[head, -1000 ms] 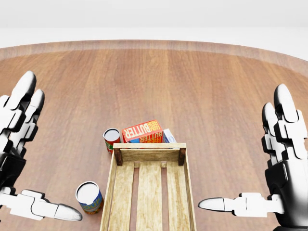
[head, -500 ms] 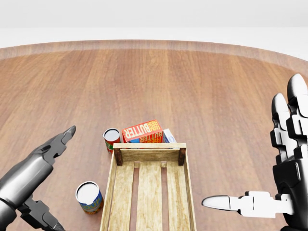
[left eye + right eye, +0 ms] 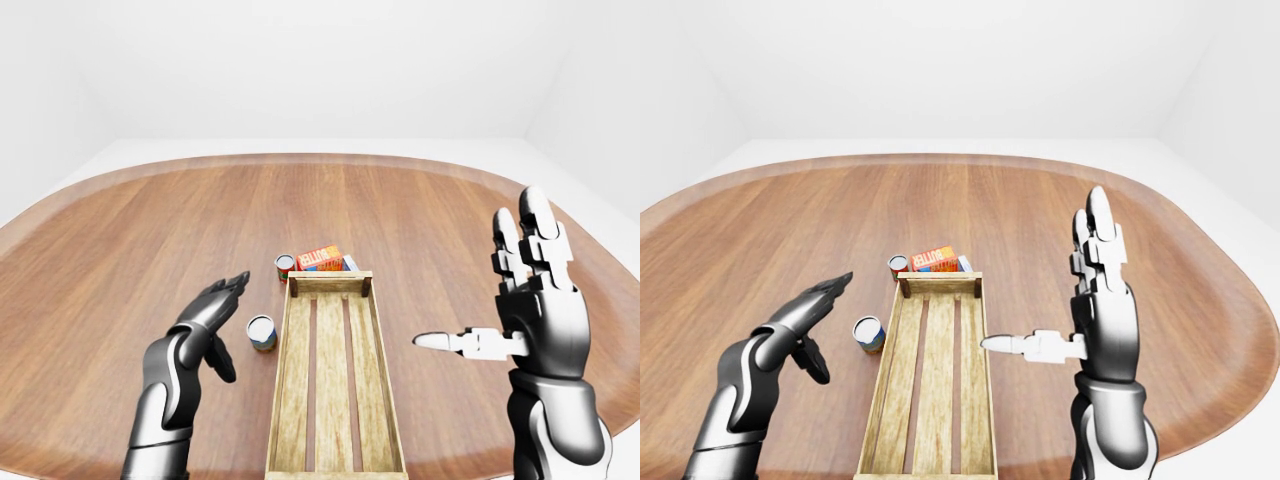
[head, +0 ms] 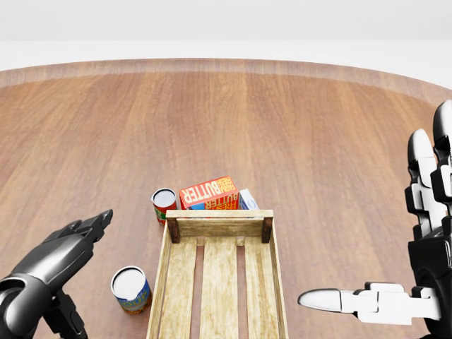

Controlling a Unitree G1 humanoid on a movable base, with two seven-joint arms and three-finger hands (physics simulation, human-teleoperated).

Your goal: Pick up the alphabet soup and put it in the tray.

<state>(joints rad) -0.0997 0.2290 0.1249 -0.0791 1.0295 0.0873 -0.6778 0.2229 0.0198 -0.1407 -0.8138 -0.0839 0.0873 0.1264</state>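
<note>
A can with a blue and orange label [image 4: 131, 288] stands upright just left of the wooden tray [image 4: 219, 214]. A second can with a red label [image 4: 164, 205] stands by the tray's top-left corner. I cannot read either label, so I cannot tell which is the alphabet soup. My left hand [image 3: 224, 330] is open, held edge-on just left of the blue-labelled can and not touching it. My right hand [image 3: 478, 282] is open, fingers up and thumb pointing at the tray from its right. Neither hand holds anything.
A red butter box [image 4: 208, 192] and a small blue box [image 4: 248, 200] lie against the tray's top end. The slatted tray holds nothing. The round wooden table [image 3: 420, 210] stretches well beyond the objects, with a white floor around it.
My left hand has turned from palm-up to edge-on, dropped lower and moved in beside the blue-labelled can. My right hand has drifted slightly right. The cans and boxes have not moved.
</note>
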